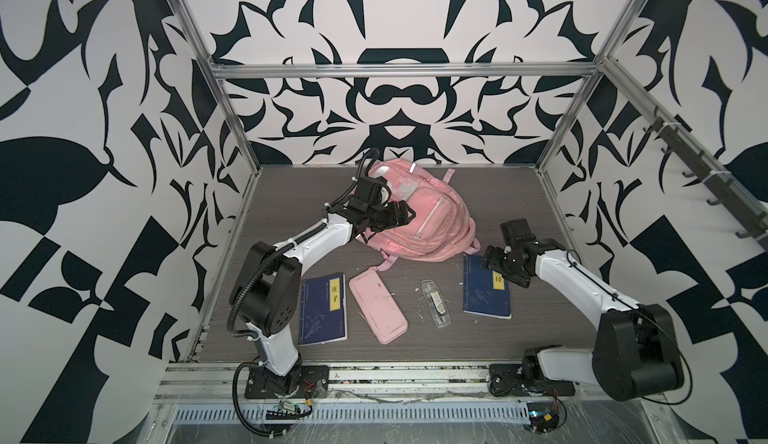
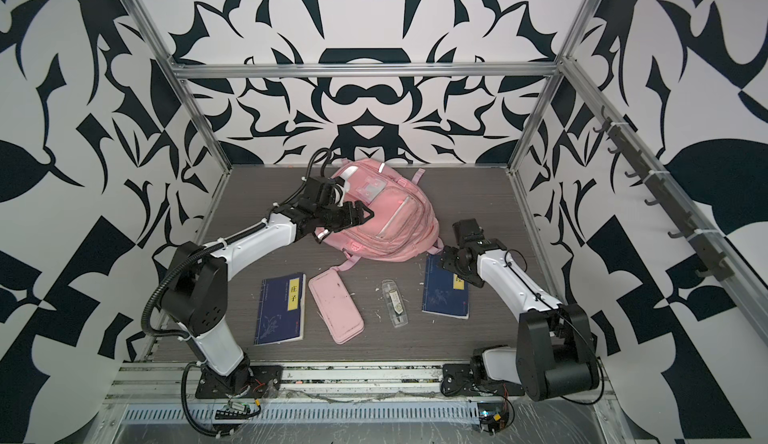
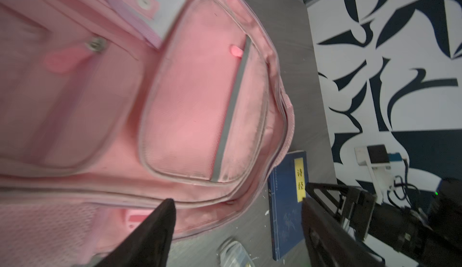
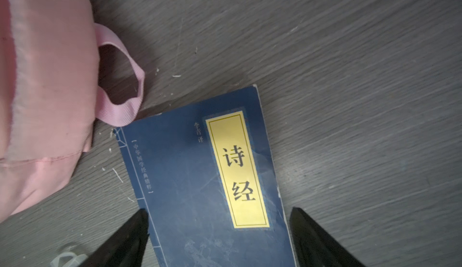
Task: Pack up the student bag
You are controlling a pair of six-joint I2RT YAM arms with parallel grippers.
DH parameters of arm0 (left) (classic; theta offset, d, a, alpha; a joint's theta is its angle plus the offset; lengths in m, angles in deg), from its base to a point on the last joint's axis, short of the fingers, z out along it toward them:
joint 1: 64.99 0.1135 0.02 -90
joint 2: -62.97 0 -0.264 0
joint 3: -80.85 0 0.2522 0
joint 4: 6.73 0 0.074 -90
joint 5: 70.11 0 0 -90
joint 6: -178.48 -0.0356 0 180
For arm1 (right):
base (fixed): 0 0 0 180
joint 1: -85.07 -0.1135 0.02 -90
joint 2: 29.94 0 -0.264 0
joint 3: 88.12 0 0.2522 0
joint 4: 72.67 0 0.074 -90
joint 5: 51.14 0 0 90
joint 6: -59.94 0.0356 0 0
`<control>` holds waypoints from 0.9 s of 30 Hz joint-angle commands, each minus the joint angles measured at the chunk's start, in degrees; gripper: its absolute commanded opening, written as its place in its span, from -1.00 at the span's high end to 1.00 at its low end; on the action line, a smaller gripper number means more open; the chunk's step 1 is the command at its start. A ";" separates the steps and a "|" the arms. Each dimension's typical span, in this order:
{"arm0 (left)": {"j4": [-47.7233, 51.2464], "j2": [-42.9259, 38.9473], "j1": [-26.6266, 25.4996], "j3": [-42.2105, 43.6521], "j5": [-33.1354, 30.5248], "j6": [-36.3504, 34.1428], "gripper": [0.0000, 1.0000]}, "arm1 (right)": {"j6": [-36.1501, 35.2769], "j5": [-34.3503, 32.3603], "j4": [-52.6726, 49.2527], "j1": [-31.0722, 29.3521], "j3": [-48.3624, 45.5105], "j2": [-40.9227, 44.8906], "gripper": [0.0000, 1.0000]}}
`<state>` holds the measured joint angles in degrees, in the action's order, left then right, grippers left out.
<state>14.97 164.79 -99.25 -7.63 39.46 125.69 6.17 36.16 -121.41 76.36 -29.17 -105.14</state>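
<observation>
Pink fabric student bag [image 1: 428, 217] lies front-up, zips seemingly shut, so judged unpacked. Left gripper [image 3: 237, 203] hovers over bag's near edge by main zip seam, jaws apart, empty, probably seeking zip pull to open bag. Right gripper [image 4: 219, 209] is just right of bag's near corner, jaws spread astride blue book [image 4: 200, 178], not clamped, lined up for pick. Second blue book [image 1: 323, 309], pink pencil case [image 1: 377, 309] and clear case [image 1: 435, 302] lie in front of bag.

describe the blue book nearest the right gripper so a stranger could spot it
Find the pink backpack at the back of the table. Off its near right corner, below the right gripper, lies a blue book. Its yellow label reads 诗经, while the other blue book, at the left, reads 庄子.
</observation>
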 commanded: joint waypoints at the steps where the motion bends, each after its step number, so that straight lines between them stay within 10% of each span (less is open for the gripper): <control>1: 0.93 2.66 -4.34 -2.02 6.14 -2.85 -0.62 | 1.66 -1.78 -0.96 0.36 -1.38 0.65 -0.68; 27: 7.92 22.99 -17.95 -15.06 11.11 0.93 -0.45 | 2.09 -0.84 4.24 6.02 -6.52 -2.81 0.10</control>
<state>18.82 185.99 -116.82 -20.89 50.19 126.24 8.88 35.85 -116.69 82.02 -36.89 -107.04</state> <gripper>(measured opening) 0.725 0.458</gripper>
